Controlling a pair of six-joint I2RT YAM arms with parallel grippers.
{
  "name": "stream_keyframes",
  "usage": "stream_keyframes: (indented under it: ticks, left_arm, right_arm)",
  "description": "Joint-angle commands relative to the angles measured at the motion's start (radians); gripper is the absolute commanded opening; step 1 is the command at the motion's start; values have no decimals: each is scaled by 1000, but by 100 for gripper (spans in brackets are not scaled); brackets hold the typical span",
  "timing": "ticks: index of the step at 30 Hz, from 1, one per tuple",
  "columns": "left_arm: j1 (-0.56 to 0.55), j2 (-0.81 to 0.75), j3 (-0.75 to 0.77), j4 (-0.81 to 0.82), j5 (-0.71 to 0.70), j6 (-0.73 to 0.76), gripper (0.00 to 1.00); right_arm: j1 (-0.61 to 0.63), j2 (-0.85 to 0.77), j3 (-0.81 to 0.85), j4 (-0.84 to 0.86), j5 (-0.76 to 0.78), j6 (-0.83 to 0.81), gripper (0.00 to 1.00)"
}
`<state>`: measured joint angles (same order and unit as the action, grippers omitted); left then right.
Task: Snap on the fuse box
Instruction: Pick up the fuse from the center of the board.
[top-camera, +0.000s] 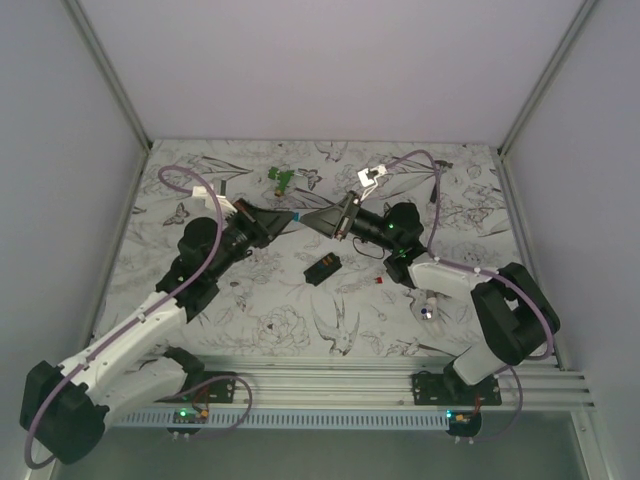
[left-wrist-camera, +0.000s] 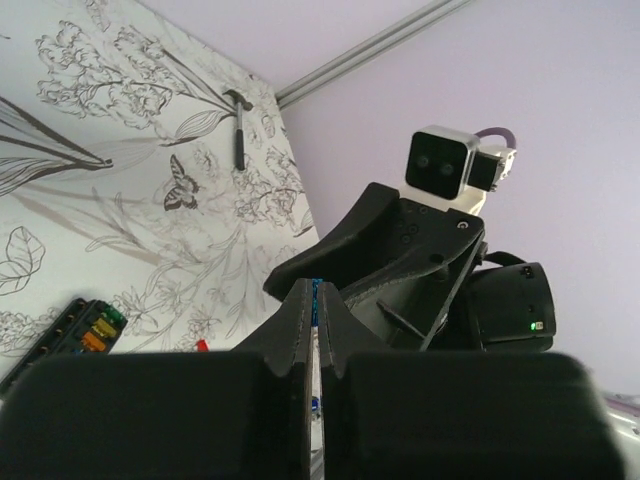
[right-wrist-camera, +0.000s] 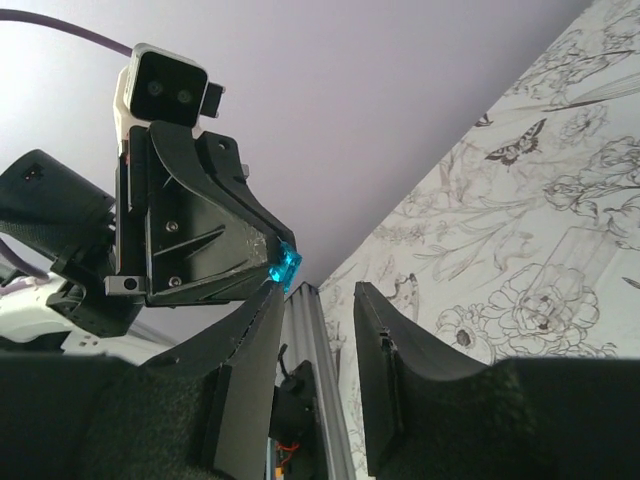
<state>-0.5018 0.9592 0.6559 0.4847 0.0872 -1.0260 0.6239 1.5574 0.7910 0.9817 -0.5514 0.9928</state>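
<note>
**Setting:** table (top-camera: 250, 325) covered in black-and-white flower-and-butterfly print, closed in by pale lilac walls (top-camera: 320, 60).

**Near edge:** metal rail (top-camera: 330, 385) carrying both arm bases.

**Item 1:** small white object with a blue dot (top-camera: 427, 311), on the cloth just beside the right arm.

**Item 2:** tiny red piece (top-camera: 380, 281), loose on the cloth between the white object and the fuse box.

**Item 3:** fuse box (top-camera: 322, 267), black. It lies flat mid-table, nearer than both grippers and apart from them, held by neither. The left wrist view shows orange and green inserts in its top face.

**Item 4:** left gripper (top-camera: 291, 215), raised, fingers pressed together on a small blue piece (right-wrist-camera: 285, 268) at their tips.

**Item 5:** right gripper (right-wrist-camera: 320, 292), raised and facing the left, tip just beside the blue piece. Its fingers are parted with nothing between them.

**Far side:** small green object (top-camera: 283, 180) on the cloth.
</note>
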Motion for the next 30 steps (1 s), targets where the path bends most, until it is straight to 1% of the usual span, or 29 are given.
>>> stream_keyframes:
  ticks: [1, 8, 14, 21, 24, 28, 30]
  left_arm:
    - [-22, -12, -9, 73, -33, -16, 0]
    - [-37, 11, -7, 100, -26, -36, 0]
    - [-43, 19, -6, 119, -13, -42, 0]
    - [-44, 30, -24, 130, -12, -62, 0]
    - [-45, 33, -35, 130, -19, -58, 0]
    - [-43, 30, -67, 128, -47, -37, 0]
    - [-37, 27, -84, 129, -58, -20, 8]
  right_arm:
    - [0, 4, 30, 111, -37, 48, 40]
    - [0, 4, 43, 119, -51, 64, 34]
    - [-1, 47, 46, 158, -63, 94, 31]
    - [-2, 54, 48, 177, -70, 101, 20]
    - [-4, 52, 48, 171, -73, 91, 10]
    - [-10, 43, 54, 116, -83, 49, 1]
    - [-13, 33, 61, 46, -97, 3, 0]
